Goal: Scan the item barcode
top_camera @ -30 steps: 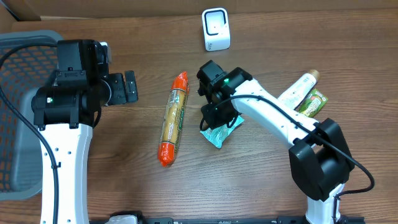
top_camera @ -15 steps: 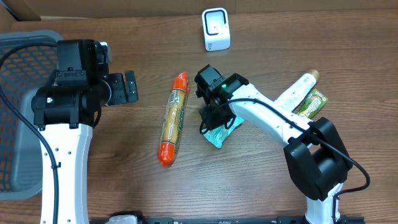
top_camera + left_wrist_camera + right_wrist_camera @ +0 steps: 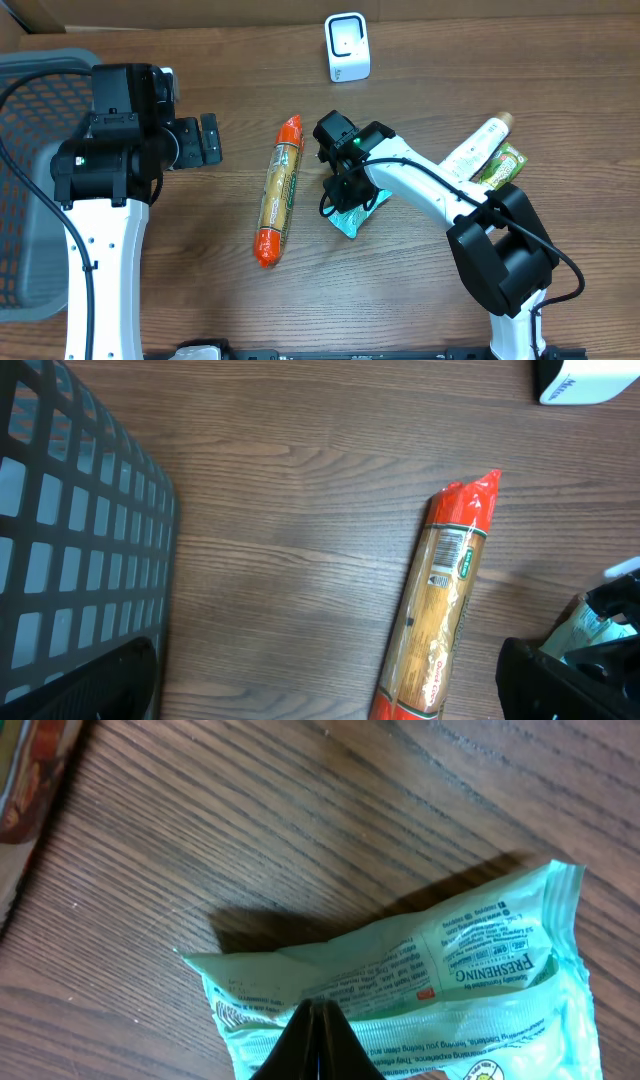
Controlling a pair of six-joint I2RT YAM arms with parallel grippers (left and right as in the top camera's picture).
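Right gripper (image 3: 318,1020) was shut and empty, just come down onto the green packet (image 3: 420,970), tips meeting at the bottom centre of the right wrist view. The shadow under the packet's upper edge suggested that edge was tipped up off the table (image 3: 200,230). Over the last second the overhead view showed the right wrist creeping a little toward the left of frame and the elbow swinging with it. The packet hardly shifted, staying centre frame just below the wrist. Likely meaning: no grip yet, lift and carry toward the scanner (image 3: 347,47) not started. The scanner stood at top centre, well apart from the packet. Print was visible on the packet's face but no barcode could be made out, so its facing may need sorting before presenting. Left gripper (image 3: 211,139) had its fingers spread wide, holding nothing, parked left of centre and unchanged across the second. Between the two grippers lay a long orange-ended pack (image 3: 279,190), untouched. Far right were a white tube (image 3: 480,140) and a small green pouch (image 3: 503,165), side by side. Grey basket (image 3: 45,58) was at the left edge, partly hidden by the left arm, with no item in the visible part.
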